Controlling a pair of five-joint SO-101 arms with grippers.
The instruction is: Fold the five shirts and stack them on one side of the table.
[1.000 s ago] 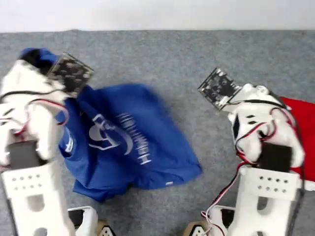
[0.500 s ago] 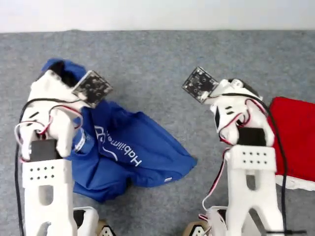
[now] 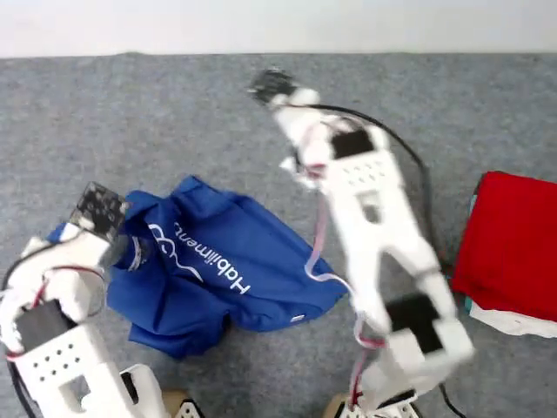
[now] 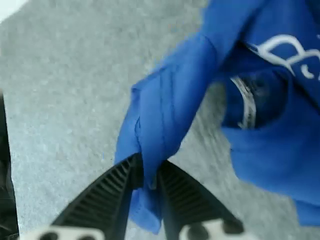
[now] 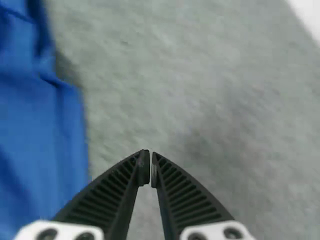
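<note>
The blue shirt (image 3: pixel 218 270) lies crumpled on the left half of the grey desk (image 3: pixel 174 113), print side up. One corner is drawn out toward my left arm (image 3: pixel 52 305) at the near left. In the left wrist view my left tool (image 4: pixel 147 167) is clamped on a bunched fold of that blue cloth. The fold rises from between the ribbed fingers (image 4: pixel 117 182), and the rest of the shirt trails away over the bare desk.

My right arm (image 3: pixel 365 200) stretches from the near edge out to the far middle of the desk. From above, it passes just beside the shirt's right corner. My right tool (image 5: pixel 146 167) has its jaws together with nothing between them. It points down at bare grey surface, with the blue shirt's edge off to one side in its wrist view.

For open room, I see bare desk across the far left, along the far strip below the white wall (image 3: pixel 278 26), and between the right arm and the stack. The shirt's near hem sits close to the arm bases.

A folded red shirt (image 3: pixel 513 244) sits at the right edge of the desk, well apart from the blue one. It lies on top of a white garment (image 3: pixel 513 320) that shows beneath its near edge.
</note>
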